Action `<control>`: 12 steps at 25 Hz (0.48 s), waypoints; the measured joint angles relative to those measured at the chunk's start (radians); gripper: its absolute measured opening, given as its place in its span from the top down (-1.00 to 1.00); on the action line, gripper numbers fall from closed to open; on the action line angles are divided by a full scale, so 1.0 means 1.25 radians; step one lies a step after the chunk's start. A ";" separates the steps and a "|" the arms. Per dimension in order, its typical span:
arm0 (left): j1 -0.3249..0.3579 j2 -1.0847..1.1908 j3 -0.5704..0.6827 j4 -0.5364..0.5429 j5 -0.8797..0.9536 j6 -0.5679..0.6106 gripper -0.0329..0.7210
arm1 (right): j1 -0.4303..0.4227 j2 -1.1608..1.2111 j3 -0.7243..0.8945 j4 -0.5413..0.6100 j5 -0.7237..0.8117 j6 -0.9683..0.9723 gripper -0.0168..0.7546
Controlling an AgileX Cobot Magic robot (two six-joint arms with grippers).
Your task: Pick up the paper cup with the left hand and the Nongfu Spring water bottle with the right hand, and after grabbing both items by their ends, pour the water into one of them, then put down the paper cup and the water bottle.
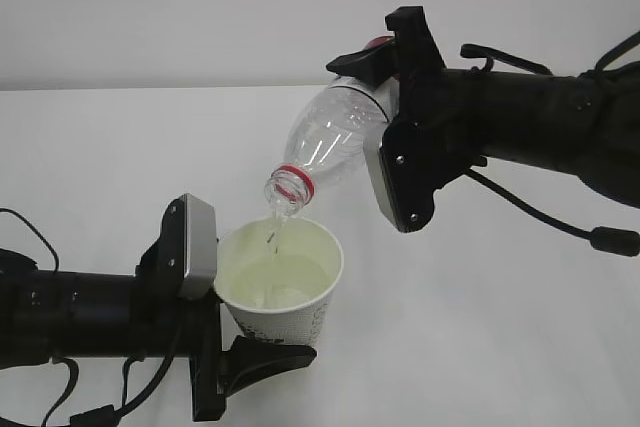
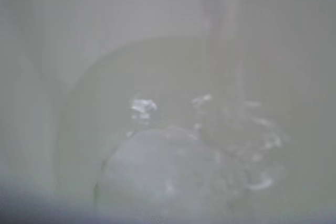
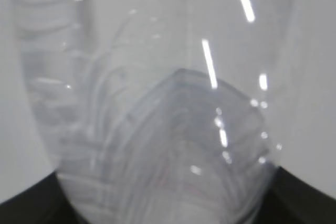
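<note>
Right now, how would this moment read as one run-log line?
phase: pouring | left tool: shut on paper cup | right tool: shut on bottle, tilted mouth-down over cup | water: thin stream into cup

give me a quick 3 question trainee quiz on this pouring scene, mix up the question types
1. True or false: the Nongfu Spring water bottle is tilted with its open mouth pointing down toward the paper cup.
2. Multiple choice: the water leaving the bottle is A) spilling on the table, B) falling as a thin stream into the cup, C) not flowing at all.
3. Fill in: the cup is held by the ___ hand and the bottle by the ___ hand.

Key
1. True.
2. B; the left wrist view shows water pooled and rippling in the cup bottom.
3. left hand; right hand.
</note>
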 joint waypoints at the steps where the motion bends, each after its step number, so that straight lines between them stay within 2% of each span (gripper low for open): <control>1: 0.000 0.000 0.000 0.000 0.000 0.000 -0.44 | 0.000 0.000 0.000 0.000 0.000 0.000 -0.36; 12: 0.000 0.000 0.000 0.000 0.002 0.000 -0.44 | 0.000 0.000 0.000 0.000 -0.011 -0.014 -0.36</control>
